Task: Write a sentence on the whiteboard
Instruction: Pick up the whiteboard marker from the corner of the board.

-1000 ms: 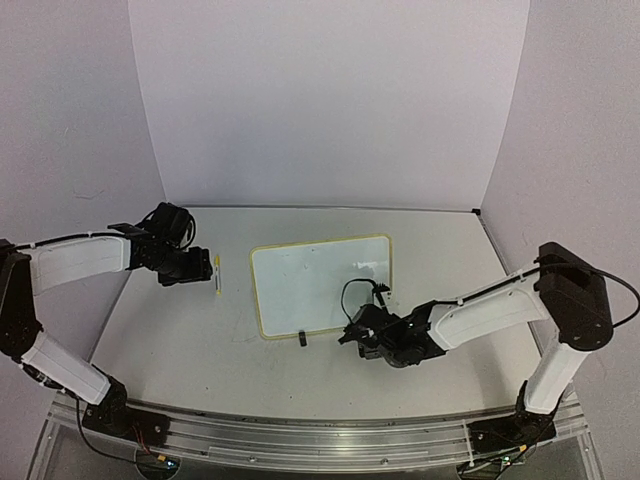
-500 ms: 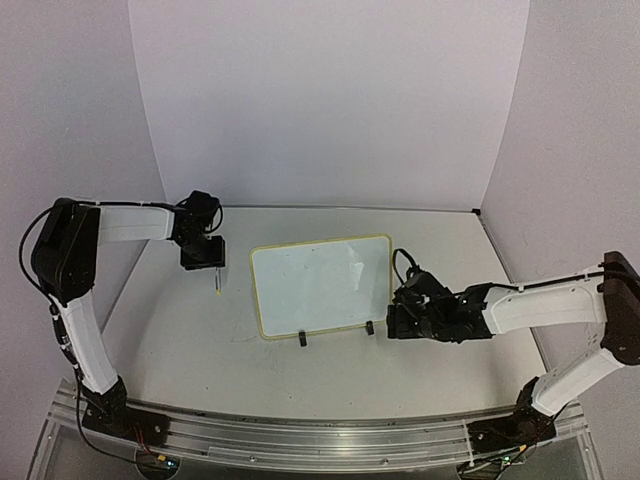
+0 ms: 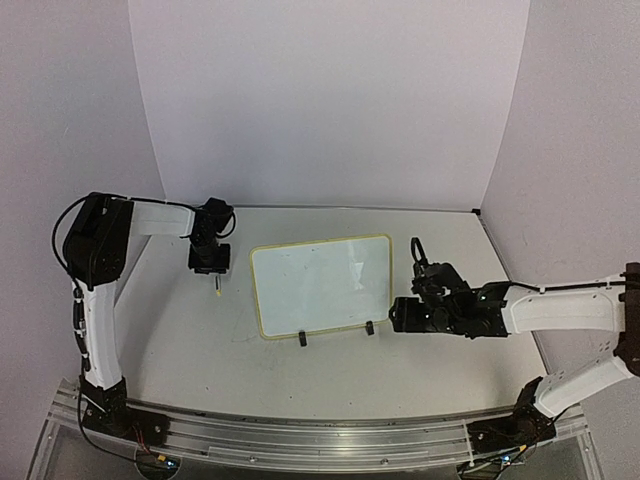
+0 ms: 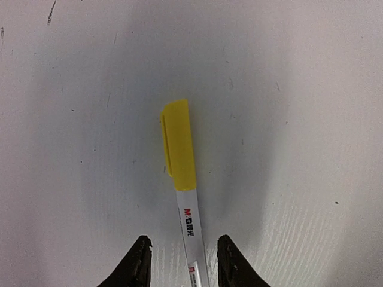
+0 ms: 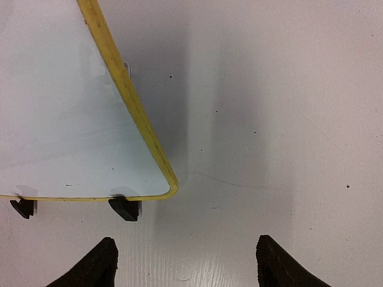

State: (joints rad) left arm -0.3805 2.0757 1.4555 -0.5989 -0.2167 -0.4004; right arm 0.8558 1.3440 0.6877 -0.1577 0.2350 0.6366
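**Inspector:** Locate the marker [image 4: 183,179].

**Recorder:** Flat on the table [image 3: 190,350], just left of the whiteboard [image 3: 310,290]. It lies directly under the left gripper [image 4: 184,251], barrel between the fingers [image 4: 139,266], long axis across their closing line, yellow cap [image 4: 178,140] pointing away.

**Inspector:** Grip?

**Recorder:** None. The fingers are part-spread, with a gap on each side. The right gripper [image 5: 187,263] is spread wide, grasping nothing, off the board's right near corner. The left arm is plainly nearer.

**Inspector:** Count.

**Recorder:** One marker, one board with two black feet [image 5: 124,208]. Lettering made out on the barrel.
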